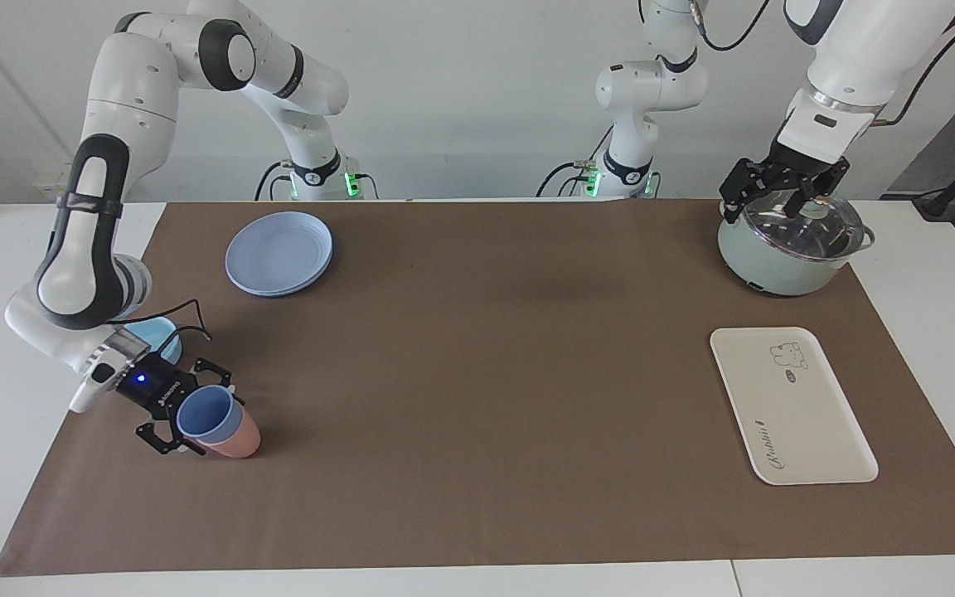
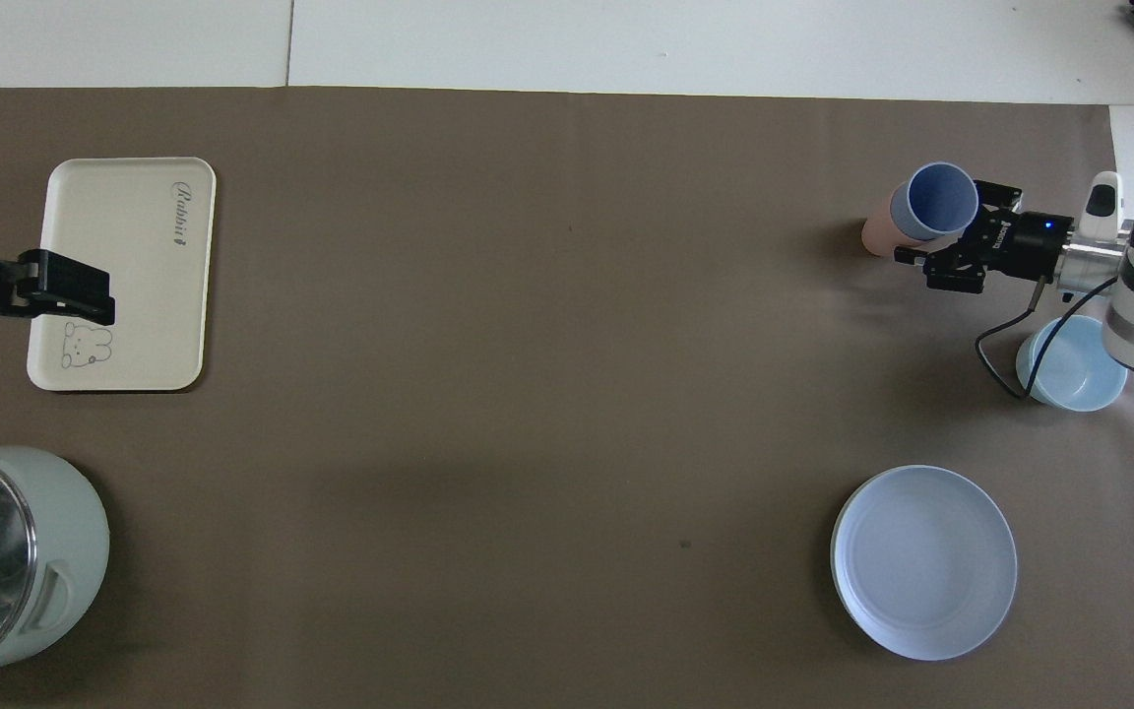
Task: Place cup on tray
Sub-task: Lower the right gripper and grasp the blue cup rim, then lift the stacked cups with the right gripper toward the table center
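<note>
Blue cup [image 1: 206, 414] nested in a pink cup [image 1: 233, 439], at the right arm's end of the brown mat [image 1: 477, 373], farther from the robots than the bowl [image 1: 154, 334] and plates [image 1: 279, 252]. Right gripper [image 1: 192, 408] with fingers spread wide to either side of the blue cup, not clamped on it. Tray [image 1: 809, 431] well apart at the left arm's end. Left gripper [image 1: 776, 203] open, waiting over the tray, holding nothing.

Two high opposed views, shared table [image 1: 477, 373]
</note>
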Robot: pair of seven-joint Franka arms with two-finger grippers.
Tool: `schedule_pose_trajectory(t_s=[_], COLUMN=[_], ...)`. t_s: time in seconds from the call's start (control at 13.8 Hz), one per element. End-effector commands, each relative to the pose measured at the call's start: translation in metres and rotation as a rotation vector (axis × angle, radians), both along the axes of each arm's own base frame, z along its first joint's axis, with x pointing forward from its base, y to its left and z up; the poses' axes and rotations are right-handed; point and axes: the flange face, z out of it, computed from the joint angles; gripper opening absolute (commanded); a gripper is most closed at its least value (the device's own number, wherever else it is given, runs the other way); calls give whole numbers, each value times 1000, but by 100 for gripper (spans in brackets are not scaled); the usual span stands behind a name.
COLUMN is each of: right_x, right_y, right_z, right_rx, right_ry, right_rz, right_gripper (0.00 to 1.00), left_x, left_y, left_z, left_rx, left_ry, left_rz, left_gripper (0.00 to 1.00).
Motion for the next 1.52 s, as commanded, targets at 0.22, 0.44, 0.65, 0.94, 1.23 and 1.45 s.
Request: schedule_pose_trajectory(t_s=[0.22,0.44,0.65,0.94,1.23,1.45], right_x=[-4,-3,-3,-1,4,7], right_y=[10,13,12,11,16,48], right_z=[3,3,3,6,34,93], right_rx=[43,45,40,43,11,-50], right_ry=[-31,-36,-43,-26,-61,-67], right_rz=[-3,-4,-1,-25,-13,-56], right_gripper=[100,100,67,0,0,0], left_x=[-9,-10,-10,-9,-11,-10], left_y=[4,4,14,23,25,26], left_z=[3,3,1,1,1,0], left_rx=[-13,-12,-11,-13,-11,-12], left_ry=[1,10,20,19,28,26], left_rz=[3,6,3,-39,-34,-69], left_gripper=[100,100,100,100,100,100])
